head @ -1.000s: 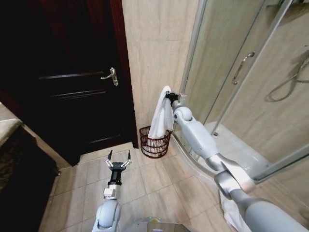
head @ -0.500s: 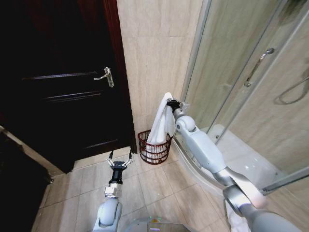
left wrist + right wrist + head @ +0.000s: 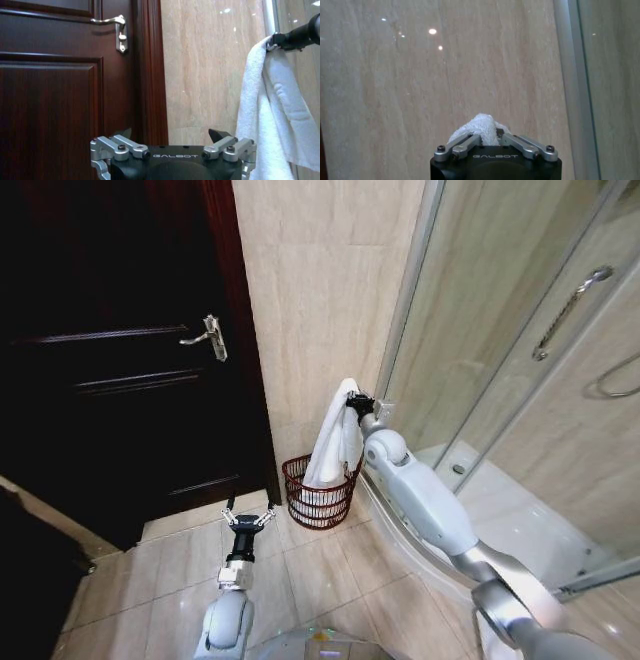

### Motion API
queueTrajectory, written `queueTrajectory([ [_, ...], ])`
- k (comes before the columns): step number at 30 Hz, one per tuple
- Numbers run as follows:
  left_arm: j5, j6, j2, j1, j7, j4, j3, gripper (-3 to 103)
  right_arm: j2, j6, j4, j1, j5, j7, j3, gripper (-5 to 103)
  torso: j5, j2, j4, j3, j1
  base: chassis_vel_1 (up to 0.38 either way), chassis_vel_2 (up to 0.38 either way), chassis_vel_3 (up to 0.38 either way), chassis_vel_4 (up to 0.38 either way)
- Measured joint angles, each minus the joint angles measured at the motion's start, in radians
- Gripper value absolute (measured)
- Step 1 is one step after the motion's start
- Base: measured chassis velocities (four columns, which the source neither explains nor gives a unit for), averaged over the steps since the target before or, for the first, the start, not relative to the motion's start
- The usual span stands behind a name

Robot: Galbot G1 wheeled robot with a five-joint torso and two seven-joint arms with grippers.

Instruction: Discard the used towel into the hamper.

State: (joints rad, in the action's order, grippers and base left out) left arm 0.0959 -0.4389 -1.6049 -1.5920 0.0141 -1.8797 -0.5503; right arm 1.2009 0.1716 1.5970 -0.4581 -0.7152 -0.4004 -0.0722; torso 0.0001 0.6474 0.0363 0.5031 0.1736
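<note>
Above the hamper (image 3: 319,502), the right gripper (image 3: 356,404) pinches the white towel (image 3: 334,442) — centre its hanging tail before releasing; left gripper (image 3: 247,518) waits spread, empty.

**A tiled bathroom corner between dark door and glass shower**

A dark reddish-brown panelled wooden door (image 3: 130,360) fills the upper left of the head view, with a silver lever handle (image 3: 205,335) near its right edge and a matching dark wooden frame (image 3: 245,350) beside it. To the right of the frame, a wall of beige, faintly veined stone tiles (image 3: 320,300) runs up the centre; small bright spots of light reflect on it in the wrist views. The right side holds a curved glass shower enclosure (image 3: 500,350) with a pale metal frame and a long chrome pull handle (image 3: 570,310). A white shower tray (image 3: 520,510) lies at lower right. Glossy beige floor tiles (image 3: 150,580) cover the bottom of the frame.
</note>
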Motion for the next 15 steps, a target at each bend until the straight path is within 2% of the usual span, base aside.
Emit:
queueTrajectory([
  [6,0.004,-0.012,-0.003,0.004,0.003,0.002,0.002,100,-0.021,0.014,0.053,-0.042,0.001,-0.011,-0.006,3,-0.0001,-0.023,-0.0001,-0.012,-0.010,-0.067,0.088,0.087,-0.082],
  [11,0.000,-0.013,-0.003,0.002,0.004,0.000,0.001,100,-0.027,0.017,0.076,-0.066,0.006,-0.010,-0.012,3,-0.0004,-0.026,0.0001,-0.014,-0.012,-0.084,0.065,0.074,-0.076],
  [14,-0.031,0.000,-0.003,-0.002,-0.013,-0.013,-0.008,100,-0.038,0.018,0.088,-0.075,0.006,-0.005,-0.012,3,0.0000,-0.026,0.0002,-0.013,-0.012,-0.062,0.059,0.061,-0.056],
  [15,-0.086,0.028,0.007,-0.004,-0.033,-0.030,-0.022,100,-0.050,0.019,0.103,-0.083,0.005,0.002,-0.012,3,-0.0004,-0.026,0.0002,-0.013,-0.012,-0.050,0.042,0.057,-0.040],
])
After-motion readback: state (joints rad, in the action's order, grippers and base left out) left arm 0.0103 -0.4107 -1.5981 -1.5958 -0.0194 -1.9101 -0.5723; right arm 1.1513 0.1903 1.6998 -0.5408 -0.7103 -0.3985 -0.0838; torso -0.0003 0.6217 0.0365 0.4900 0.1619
